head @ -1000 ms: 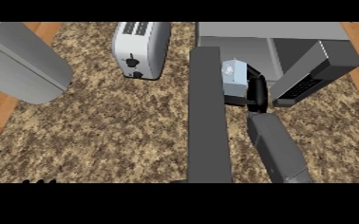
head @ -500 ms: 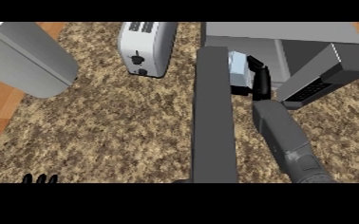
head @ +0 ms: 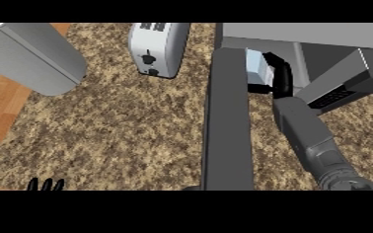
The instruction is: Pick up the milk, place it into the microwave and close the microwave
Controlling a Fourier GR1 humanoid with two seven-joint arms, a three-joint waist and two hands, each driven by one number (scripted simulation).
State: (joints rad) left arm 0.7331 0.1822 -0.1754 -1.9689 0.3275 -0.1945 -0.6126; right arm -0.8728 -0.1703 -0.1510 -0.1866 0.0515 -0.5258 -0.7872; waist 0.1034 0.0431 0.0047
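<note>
Right hand [head: 281, 77], fingers curled round milk [head: 254, 65], has edged it further into microwave [head: 291, 33] past open door [head: 229, 123]; release and door closing remain.

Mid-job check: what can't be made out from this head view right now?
Milk: partly hidden by the open microwave door and the right hand curled round it; whether it touches the microwave floor is unclear.
Microwave interior: covered by its own top.
Left hand: only fingertips show, cut off at the lower edge.
Grey object at left: cut by the edge; unidentifiable.
</note>
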